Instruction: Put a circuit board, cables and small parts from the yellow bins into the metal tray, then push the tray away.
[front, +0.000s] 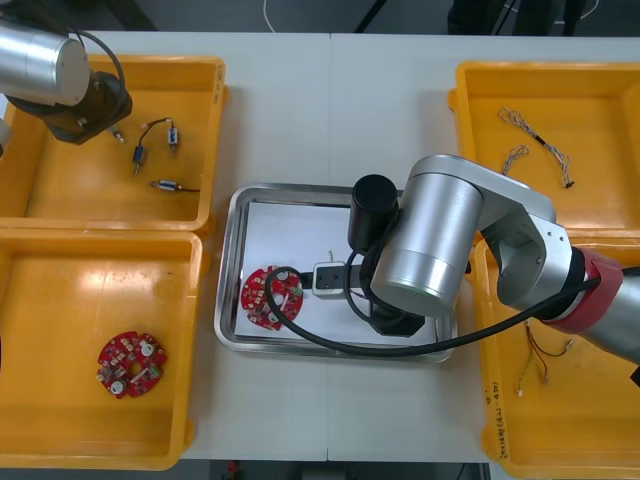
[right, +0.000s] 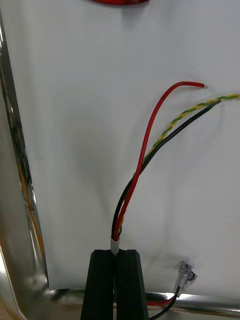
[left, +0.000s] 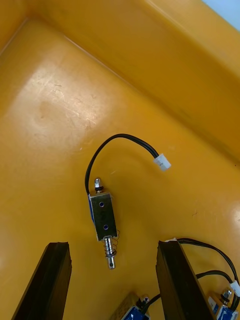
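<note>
The left gripper (left: 112, 246) hangs wide open in a yellow bin (left: 50, 125), over a small metal part (left: 103, 217). A red board (front: 271, 297) lies in the tray (front: 226, 270). The right gripper (right: 115, 254) pinches some wires (right: 145, 150) over the tray.

Overhead camera looks steeply down on the counter (front: 290, 110). Right wrist camera sits close over the metal tray (right: 17, 210); left wrist camera is apparently inside a yellow bin (left: 60, 100).

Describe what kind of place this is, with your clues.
Probably an electronics assembly bench: yellow bins of sorted parts, a metal tray holding a circuit board, the right end effector holding a cable over it, the left end effector over small metal parts.
</note>
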